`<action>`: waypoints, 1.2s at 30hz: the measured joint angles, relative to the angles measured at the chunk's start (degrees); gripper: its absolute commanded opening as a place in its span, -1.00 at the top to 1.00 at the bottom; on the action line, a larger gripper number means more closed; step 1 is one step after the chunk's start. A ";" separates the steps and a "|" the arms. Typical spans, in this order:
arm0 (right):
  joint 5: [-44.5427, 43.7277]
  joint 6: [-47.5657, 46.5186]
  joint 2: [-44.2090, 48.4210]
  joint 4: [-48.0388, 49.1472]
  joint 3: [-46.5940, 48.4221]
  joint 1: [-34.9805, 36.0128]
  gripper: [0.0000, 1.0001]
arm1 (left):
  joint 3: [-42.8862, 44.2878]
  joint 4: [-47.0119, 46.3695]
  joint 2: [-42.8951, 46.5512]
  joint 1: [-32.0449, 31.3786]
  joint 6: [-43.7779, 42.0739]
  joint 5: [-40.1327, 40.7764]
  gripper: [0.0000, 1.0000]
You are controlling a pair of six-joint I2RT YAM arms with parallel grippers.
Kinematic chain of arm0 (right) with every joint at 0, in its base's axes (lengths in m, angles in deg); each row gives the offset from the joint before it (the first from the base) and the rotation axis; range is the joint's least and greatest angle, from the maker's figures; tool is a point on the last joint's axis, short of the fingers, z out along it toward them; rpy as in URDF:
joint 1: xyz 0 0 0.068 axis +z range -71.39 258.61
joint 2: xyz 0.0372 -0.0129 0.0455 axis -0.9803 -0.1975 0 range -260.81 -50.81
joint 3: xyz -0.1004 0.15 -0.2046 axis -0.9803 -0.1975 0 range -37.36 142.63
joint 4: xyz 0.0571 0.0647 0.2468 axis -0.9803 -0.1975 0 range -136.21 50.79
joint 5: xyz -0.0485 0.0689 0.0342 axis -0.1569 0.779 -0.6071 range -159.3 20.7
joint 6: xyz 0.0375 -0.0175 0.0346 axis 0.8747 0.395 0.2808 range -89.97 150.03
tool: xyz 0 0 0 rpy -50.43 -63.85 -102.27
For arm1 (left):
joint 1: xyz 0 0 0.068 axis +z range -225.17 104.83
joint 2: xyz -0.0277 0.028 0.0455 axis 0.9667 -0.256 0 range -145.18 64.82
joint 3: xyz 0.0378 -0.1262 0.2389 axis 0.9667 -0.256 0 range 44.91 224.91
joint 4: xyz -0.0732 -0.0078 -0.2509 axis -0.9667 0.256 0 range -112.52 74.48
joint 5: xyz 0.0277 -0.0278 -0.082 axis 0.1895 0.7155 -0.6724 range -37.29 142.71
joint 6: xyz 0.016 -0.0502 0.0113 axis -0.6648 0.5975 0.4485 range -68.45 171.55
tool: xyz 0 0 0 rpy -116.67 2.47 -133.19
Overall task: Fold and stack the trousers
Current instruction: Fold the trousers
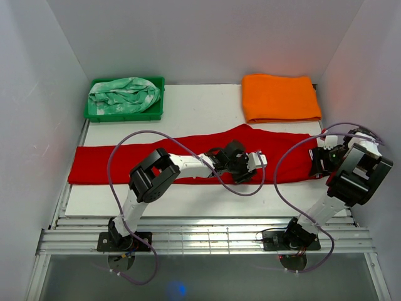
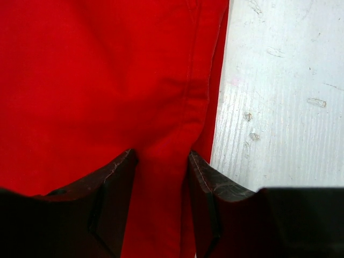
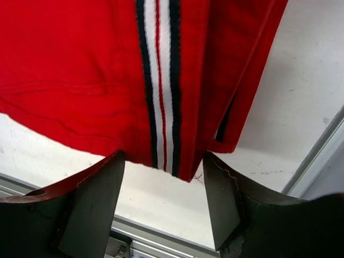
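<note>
The left tool (image 2: 161,215) has two dark, hard fingers (image 2: 115,204) with worn edges. They are about half open and squeeze a soft ridge of the trousers (image 2: 80,80) between them. The cloth fills the gap and touches both fingers. It is bright red and smooth, with a sewn line near its edge.

The right tool (image 3: 164,204) is wide open and holds nothing. The end of the trousers reaches in between its finger tips. A stripe (image 3: 160,80) of dark blue, white and red runs down the cloth there.

From above, the trousers lie flat in a long band across the table (image 1: 200,103), from 9 o'clock to 3 o'clock. The left tool is at the middle of the band. The right tool is at its 3 o'clock end.

The table is white and flat, with small marks and scratches. At 1 o'clock lies an orange cloth (image 1: 280,97), folded into a neat, thick square. At 11 o'clock sits a green tray (image 1: 125,117) with a crumpled green and white cloth (image 1: 122,94) in it. At 6 o'clock, grey metal rails (image 1: 207,238) run along the near edge. Plain white walls (image 1: 207,37) stand on three sides.
</note>
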 measured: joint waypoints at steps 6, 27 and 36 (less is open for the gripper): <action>-0.37 2.82 -4.22 0.48 1.95 -0.02 -0.33 | -0.42 -0.68 0.00 0.00 0.46 0.11 -0.06; 2.69 1.79 -5.62 -2.23 8.07 0.04 0.84 | -4.94 5.49 9.27 1.09 5.16 4.39 0.07; 2.10 -0.35 -5.11 -4.66 10.58 0.09 0.85 | -6.93 3.13 5.77 3.52 7.32 3.45 0.80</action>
